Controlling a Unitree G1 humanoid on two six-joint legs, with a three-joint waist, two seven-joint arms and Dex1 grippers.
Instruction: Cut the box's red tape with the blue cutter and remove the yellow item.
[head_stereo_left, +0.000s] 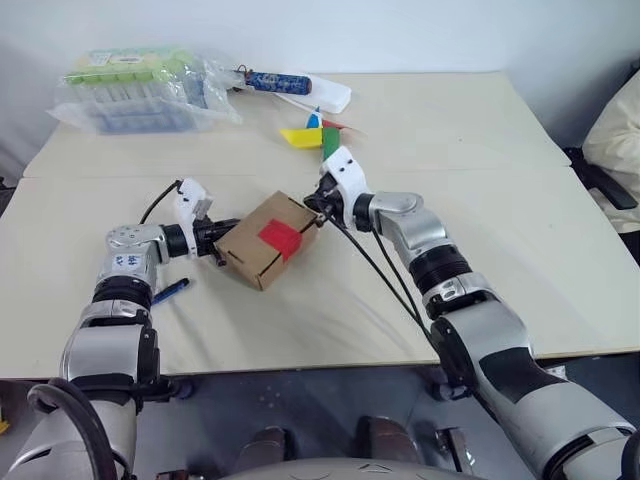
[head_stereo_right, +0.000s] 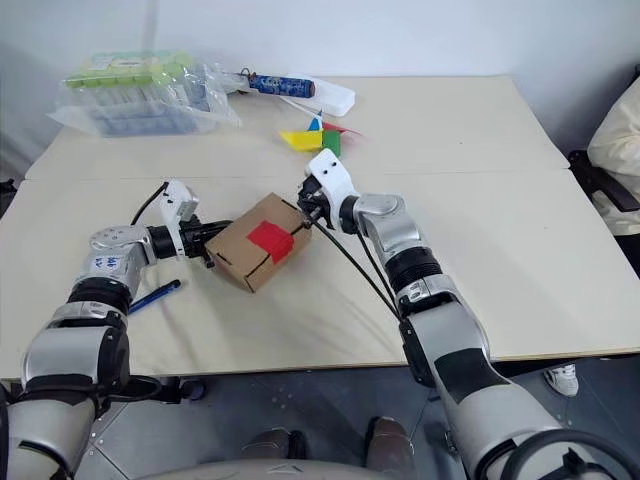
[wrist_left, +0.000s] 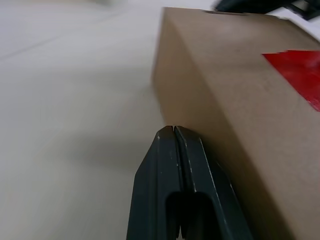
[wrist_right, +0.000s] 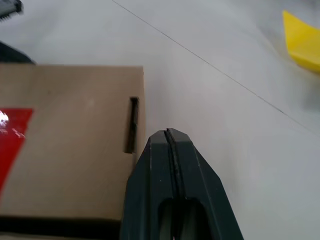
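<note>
The left end effector (wrist_left: 172, 131) has its two black fingers pressed flat together, holding nothing, with the tips right at the box's (head_stereo_left: 268, 240) left end; whether they touch the cardboard cannot be told. The right end effector (wrist_right: 167, 132) is likewise closed and empty, its tips just beside the box's right end, close to a narrow slot cut in the lid. The two arms reach in from opposite sides, so the box sits between them.

Nearest the front edge of the bench (head_stereo_left: 520, 250), on its left side, lies the blue cutter (head_stereo_left: 171, 291), a slim pen shape resting flat just beside the left forearm and apart from the box.

The box sits on the bench a little left of centre, turned at an angle to the bench edges, with its lid shut. The red tape (head_stereo_left: 280, 237) lies across the top of the lid and folds over the front edge, unbroken.

Beyond the box, past the seam that runs across the bench, a paper pinwheel (head_stereo_left: 312, 134) with yellow, green, blue and red blades lies flat.

Toward the far left corner rests a clear plastic package (head_stereo_left: 140, 90) with green labels. Beside it, near the far edge, lies a blue-patterned tube (head_stereo_left: 275, 81) with a white end.

At the right edge, a pale cloth or bag on a chair shows.
</note>
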